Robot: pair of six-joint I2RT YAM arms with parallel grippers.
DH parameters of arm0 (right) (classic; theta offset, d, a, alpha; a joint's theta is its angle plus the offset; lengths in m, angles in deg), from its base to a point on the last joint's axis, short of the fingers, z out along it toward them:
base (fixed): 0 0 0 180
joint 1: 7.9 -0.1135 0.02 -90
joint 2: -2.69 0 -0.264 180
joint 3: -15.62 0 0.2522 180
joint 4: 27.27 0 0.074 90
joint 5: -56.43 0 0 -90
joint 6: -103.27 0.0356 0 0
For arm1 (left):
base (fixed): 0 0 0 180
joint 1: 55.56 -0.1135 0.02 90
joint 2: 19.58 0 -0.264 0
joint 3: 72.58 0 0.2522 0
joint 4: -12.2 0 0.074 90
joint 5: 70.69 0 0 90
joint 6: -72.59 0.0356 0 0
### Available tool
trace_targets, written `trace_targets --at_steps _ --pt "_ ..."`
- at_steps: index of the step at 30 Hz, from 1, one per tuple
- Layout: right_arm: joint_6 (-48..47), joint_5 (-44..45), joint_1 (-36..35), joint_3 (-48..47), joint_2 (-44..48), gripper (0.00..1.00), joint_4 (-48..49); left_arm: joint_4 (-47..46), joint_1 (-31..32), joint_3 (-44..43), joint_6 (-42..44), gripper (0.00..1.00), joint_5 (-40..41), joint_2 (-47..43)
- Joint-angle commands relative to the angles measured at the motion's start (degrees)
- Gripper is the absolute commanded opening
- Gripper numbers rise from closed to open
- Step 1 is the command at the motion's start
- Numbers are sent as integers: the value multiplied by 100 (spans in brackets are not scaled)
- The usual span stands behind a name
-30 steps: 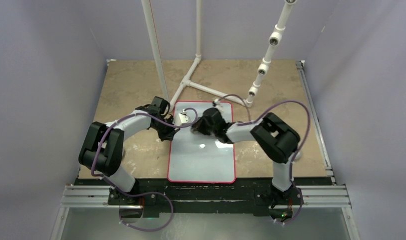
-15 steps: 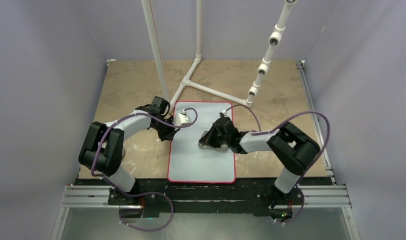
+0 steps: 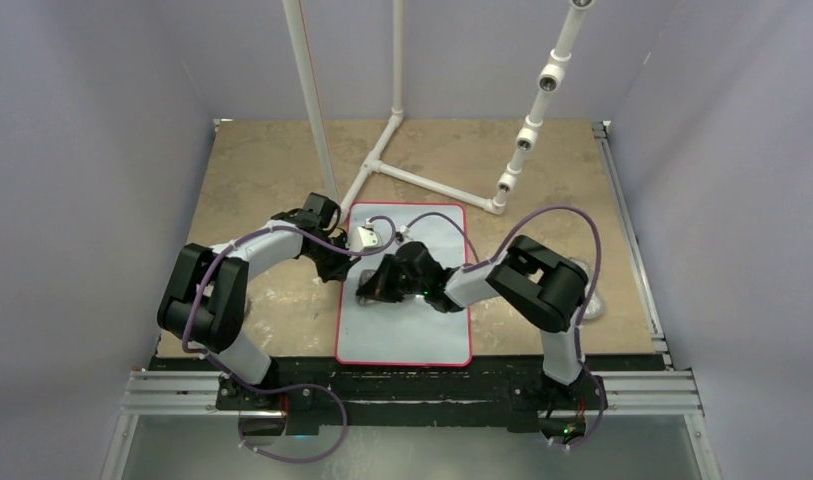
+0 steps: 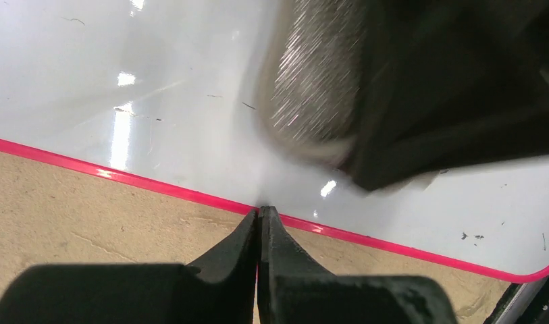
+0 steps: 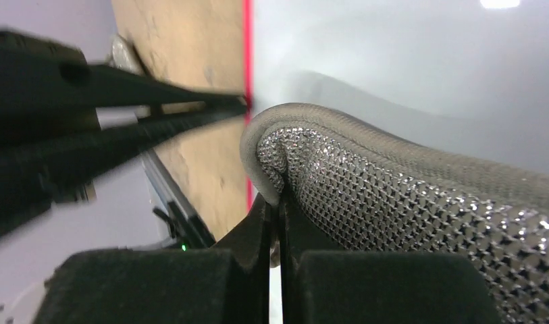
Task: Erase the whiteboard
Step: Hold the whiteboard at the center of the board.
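The whiteboard (image 3: 407,325) lies flat on the tan table (image 3: 262,170) between the two arms. The left gripper (image 4: 259,217), fingers pressed together, has its tips at the board's red left border. Just beside it, the right gripper (image 5: 278,202) pinches a silvery mesh pad (image 5: 406,216) low over the white surface.

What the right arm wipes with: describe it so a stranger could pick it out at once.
Find the red-bordered whiteboard in the middle of the tan table. Near the board's left edge, the right gripper is shut on a small grey pad over the white surface. The pad's glittery woven mesh texture sets it apart from the glossy board and the black gripper.
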Motion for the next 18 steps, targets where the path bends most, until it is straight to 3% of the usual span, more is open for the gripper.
trace_targets --at_steps 1,4,7,13,16,18 --pt "-119 -67 629 1584 493 0 -1302 440 -28 376 157 0 804 348" --pt "-286 484 1023 1943 1212 0 -1753 410 -28 367 129 0 778 345" --pt "-532 728 1010 1525 1092 0 -1837 414 -28 360 98 0 767 331" --pt "-1096 -464 -162 -322 -364 0 -2229 410 -28 354 74 0 861 344" --pt "-1208 -1180 -438 -68 -442 0 -2023 389 -28 382 52 0 852 350" --pt "-1160 -1354 -332 650 -86 0 -1982 386 -28 405 64 0 875 349"
